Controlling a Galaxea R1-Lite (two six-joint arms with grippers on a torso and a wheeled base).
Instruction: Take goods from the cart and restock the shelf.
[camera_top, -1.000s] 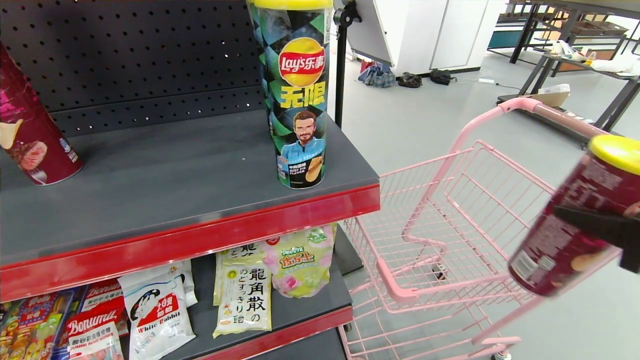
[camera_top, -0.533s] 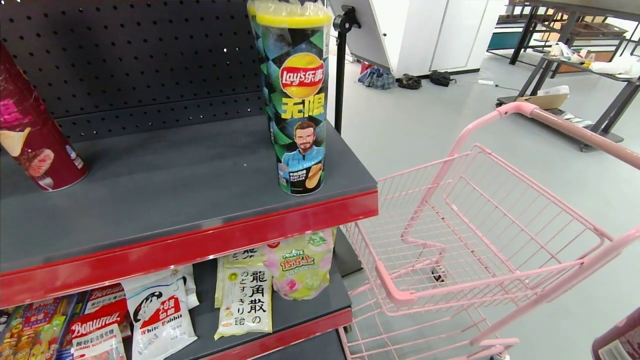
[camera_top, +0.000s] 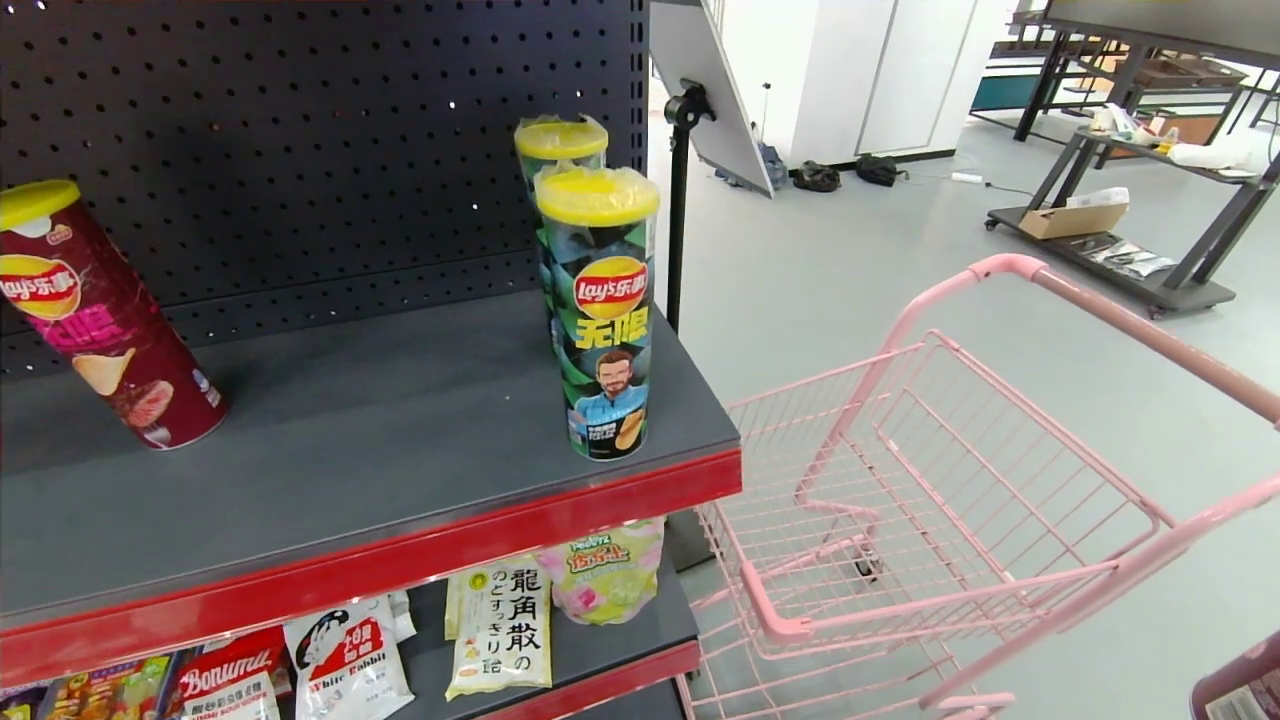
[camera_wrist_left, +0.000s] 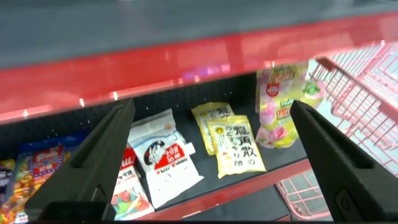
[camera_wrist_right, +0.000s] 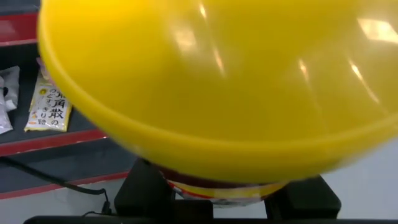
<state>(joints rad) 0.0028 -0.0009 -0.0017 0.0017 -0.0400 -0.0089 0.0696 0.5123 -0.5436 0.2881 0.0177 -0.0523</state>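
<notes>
A maroon chip can (camera_wrist_right: 211, 81) with a yellow lid is gripped by the right tool (camera_wrist_right: 224, 198), low beside the pink cart (camera_top: 1000, 270). The left tool (camera_wrist_left: 211, 109) is held wide open and empty, faced toward snack bags (camera_wrist_left: 236, 146) below the shelf (camera_top: 380, 440), on which two green cans (camera_top: 603, 320) and another maroon can (camera_top: 110, 320) are stood.

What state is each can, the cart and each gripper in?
Front green can, upright, lid on.
Rear green can, upright, lid on.
Maroon can on shelf, upright, lid on.
Held can, gripped, lid on.
Cart, empty.
Left gripper, open.
Right gripper, shut on held can.
</notes>
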